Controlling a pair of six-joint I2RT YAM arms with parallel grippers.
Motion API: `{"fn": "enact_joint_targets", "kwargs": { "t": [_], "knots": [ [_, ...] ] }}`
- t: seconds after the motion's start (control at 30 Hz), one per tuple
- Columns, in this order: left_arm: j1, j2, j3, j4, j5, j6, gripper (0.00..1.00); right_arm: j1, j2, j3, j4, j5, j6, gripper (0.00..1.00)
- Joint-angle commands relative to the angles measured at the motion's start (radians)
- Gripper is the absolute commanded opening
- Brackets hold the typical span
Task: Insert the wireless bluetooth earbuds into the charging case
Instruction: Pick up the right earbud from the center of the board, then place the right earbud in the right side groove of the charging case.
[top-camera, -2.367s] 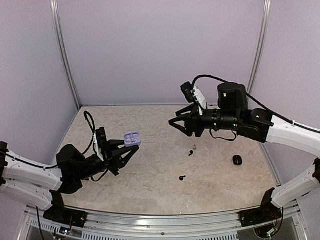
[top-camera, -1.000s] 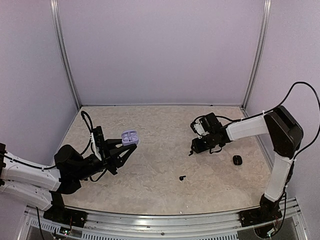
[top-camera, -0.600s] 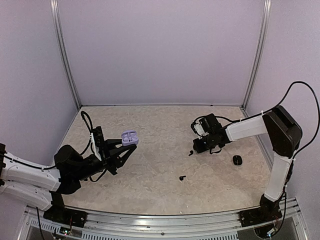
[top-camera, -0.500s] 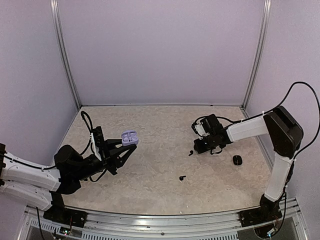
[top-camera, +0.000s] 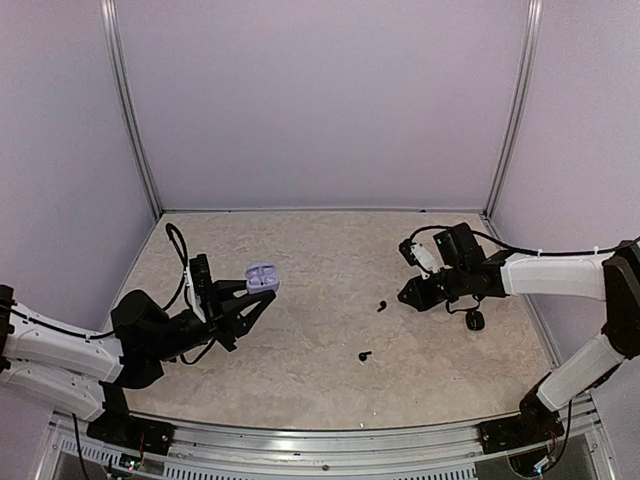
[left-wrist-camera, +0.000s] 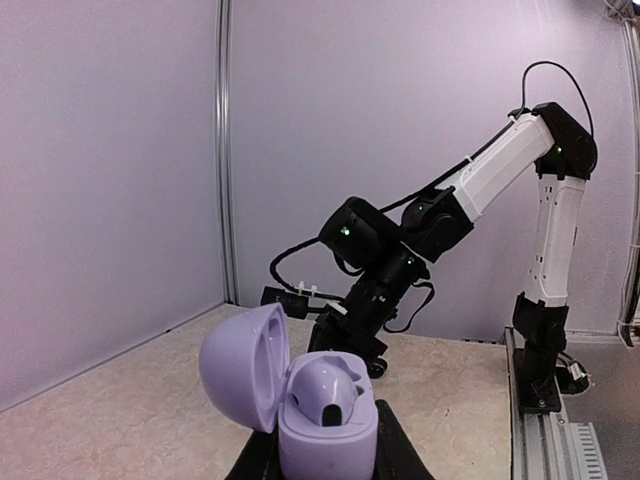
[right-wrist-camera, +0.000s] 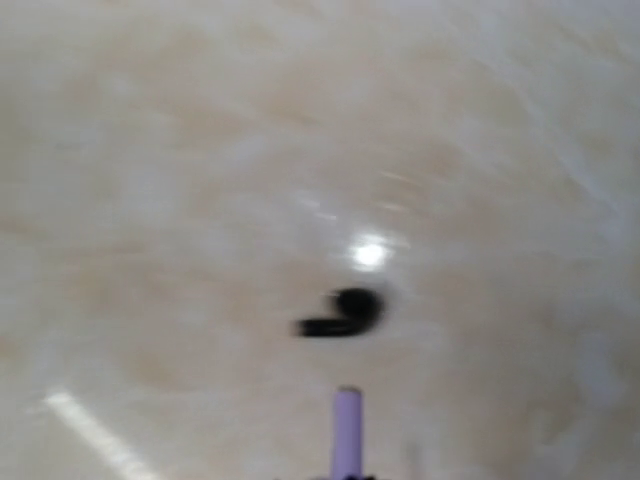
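Observation:
My left gripper (top-camera: 256, 291) is shut on the base of a lilac charging case (top-camera: 262, 277), holding it upright above the table's left side. The case (left-wrist-camera: 322, 408) has its lid swung open to the back, showing its moulded insert. Low over the table's right side, my right gripper (top-camera: 405, 296) is shut on a pale lilac earbud, whose stem (right-wrist-camera: 346, 428) sticks out past the tips. A black earbud (top-camera: 381, 306) lies on the table just left of that gripper, blurred in the right wrist view (right-wrist-camera: 345, 312). Another black earbud (top-camera: 365, 355) lies nearer the front.
A small black round case (top-camera: 474, 320) sits on the table under the right forearm. Lilac walls with metal corner posts (top-camera: 130, 110) close in the back and sides. A metal rail (top-camera: 320, 440) runs along the near edge.
My right gripper closed on the pale earbud beside the black one and drew back to the right, the arm stretching out low. The left arm and case have not moved.

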Motion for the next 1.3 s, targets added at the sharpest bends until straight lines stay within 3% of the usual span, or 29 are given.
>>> {"fn": "enact_joint_targets", "kwargs": {
  "t": [0.0, 0.13, 0.37, 0.77, 0.97, 1.27],
  "knots": [
    [0.009, 0.023, 0.002, 0.030, 0.010, 0.003, 0.00, -0.002, -0.103, -0.047, -0.032, -0.184, -0.037, 0.14],
    [0.009, 0.036, 0.008, 0.031, 0.015, -0.001, 0.00, 0.023, -0.206, -0.091, 0.007, -0.331, -0.076, 0.15],
    [0.009, 0.057, 0.016, -0.006, 0.055, 0.004, 0.00, 0.117, -0.244, 0.006, -0.082, -0.351, -0.144, 0.14],
    [0.010, 0.078, 0.021, -0.086, 0.204, 0.009, 0.00, 0.365, -0.200, 0.320, -0.443, -0.128, -0.346, 0.10],
    [0.019, 0.056, 0.029, -0.170, 0.363, 0.037, 0.00, 0.476, -0.175, 0.449, -0.551, -0.031, -0.421, 0.09],
    [0.050, 0.078, 0.063, -0.216, 0.523, -0.037, 0.00, 0.683, -0.078, 0.621, -0.689, 0.127, -0.505, 0.06]
  ]
}}
